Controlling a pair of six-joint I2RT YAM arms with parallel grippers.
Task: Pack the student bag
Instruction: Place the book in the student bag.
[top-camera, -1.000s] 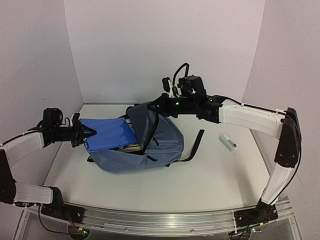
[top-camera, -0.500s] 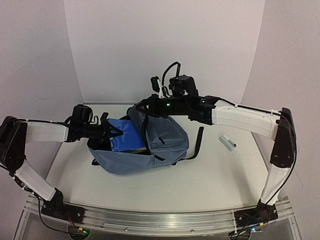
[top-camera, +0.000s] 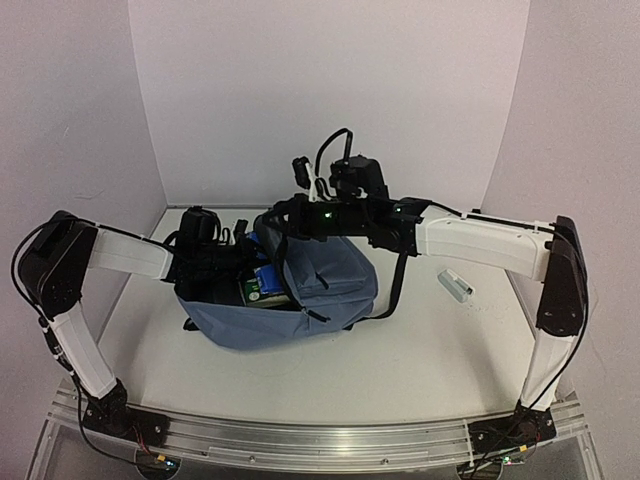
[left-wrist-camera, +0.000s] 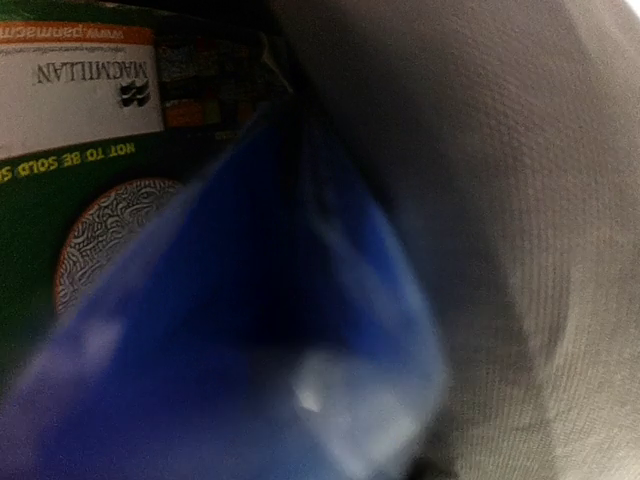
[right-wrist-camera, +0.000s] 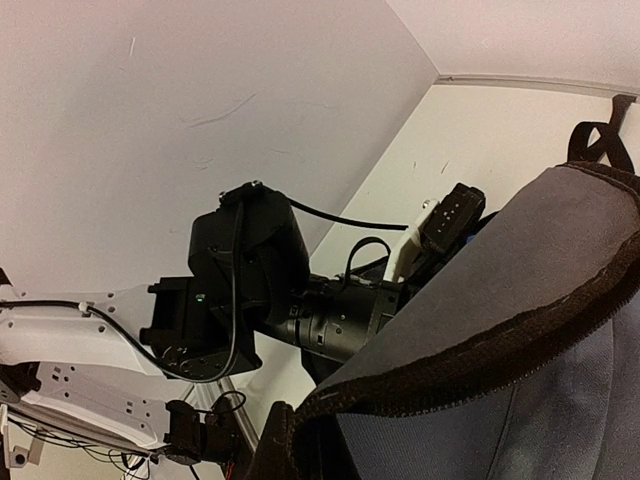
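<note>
- White walls close in a white counter (top-camera: 430, 340). The large soft slate-blue fabric student bag (top-camera: 325, 290) lies left of centre in the overhead frame, with its mouth facing left.
- Our right tool (top-camera: 286, 217) is clamped shut on the bag's upper rim and holds that edge lifted.
- Our left tool (top-camera: 226, 268) reaches into the open mouth. Fabric hides its fingers, so we cannot tell how wide it stands or whether it grips anything.
- Inside the mouth, a flat bright-blue notebook (left-wrist-camera: 250, 350) sits in front of a green paperback book (left-wrist-camera: 60, 210) with a white Macmillan label.
- Toward the right of the overhead frame, a small silver-grey oblong object (top-camera: 455, 284) lies well apart from the bag, beyond a black strap (top-camera: 400, 285).
</note>
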